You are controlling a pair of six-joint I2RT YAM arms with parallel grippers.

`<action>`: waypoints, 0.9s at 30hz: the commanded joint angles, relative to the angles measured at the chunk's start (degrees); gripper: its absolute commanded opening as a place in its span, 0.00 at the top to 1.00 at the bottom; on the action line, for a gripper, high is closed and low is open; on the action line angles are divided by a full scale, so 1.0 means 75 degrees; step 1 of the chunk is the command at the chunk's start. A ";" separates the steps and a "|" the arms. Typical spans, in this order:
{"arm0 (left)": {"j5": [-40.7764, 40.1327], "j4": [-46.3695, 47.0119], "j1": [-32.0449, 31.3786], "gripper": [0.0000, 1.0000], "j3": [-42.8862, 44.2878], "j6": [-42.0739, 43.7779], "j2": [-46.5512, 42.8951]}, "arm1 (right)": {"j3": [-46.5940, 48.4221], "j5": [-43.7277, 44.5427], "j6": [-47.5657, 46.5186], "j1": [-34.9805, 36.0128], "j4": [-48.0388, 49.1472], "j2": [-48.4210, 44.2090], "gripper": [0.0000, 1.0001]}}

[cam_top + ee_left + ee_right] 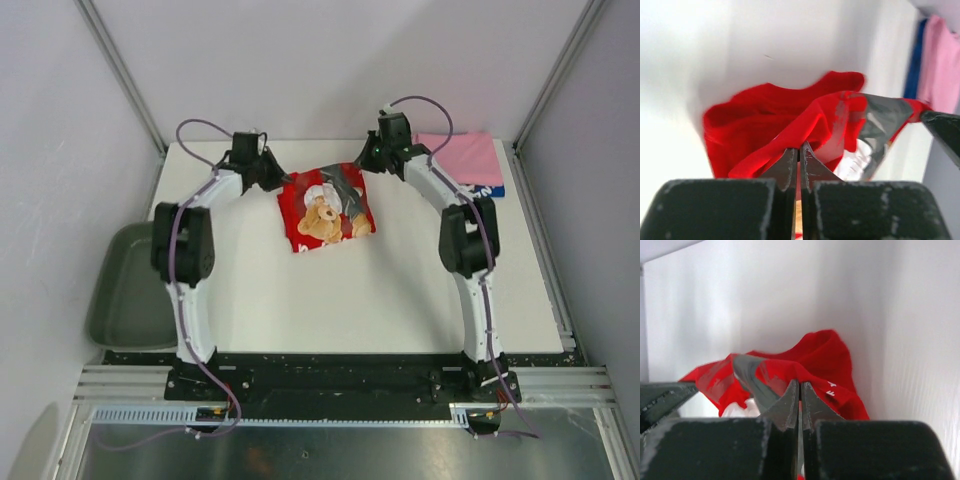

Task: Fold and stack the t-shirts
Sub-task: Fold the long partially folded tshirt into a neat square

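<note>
the red shirt (325, 208) sits in the far middle of the table (300, 300), print side up with the bear showing. its far edge is stretched left to right between the two arms, and that is its long line. the rest of the cloth spreads from there toward the near side, turned a little so the near-left corner points at the left arm's base. whether the far edge is lifted off the table cannot be told from above.

left gripper (272, 180) is clenched on the far-left corner of the red shirt. in its wrist view the tips (800, 150) meet with red cloth (755, 120) bunched right at them.

right gripper (368, 160) is clenched on the far-right corner. its wrist view shows the tips (800, 387) pressed together on a red fold (825, 355) with a grey patch of print beside them.

at the far right corner lies the pink shirt (458, 157), folded flat on the blue shirt (490, 190) — only a blue strip with white print shows along its near edge. both are well apart from the red one.

a grey-green tray (125, 290) rests off the table's left edge, beside the left arm.
</note>
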 commanded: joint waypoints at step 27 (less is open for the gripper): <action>-0.0030 0.0390 -0.0762 1.00 -0.1207 0.0086 0.0399 | -0.4744 0.0167 0.0854 -0.0390 0.1776 -0.1328 1.00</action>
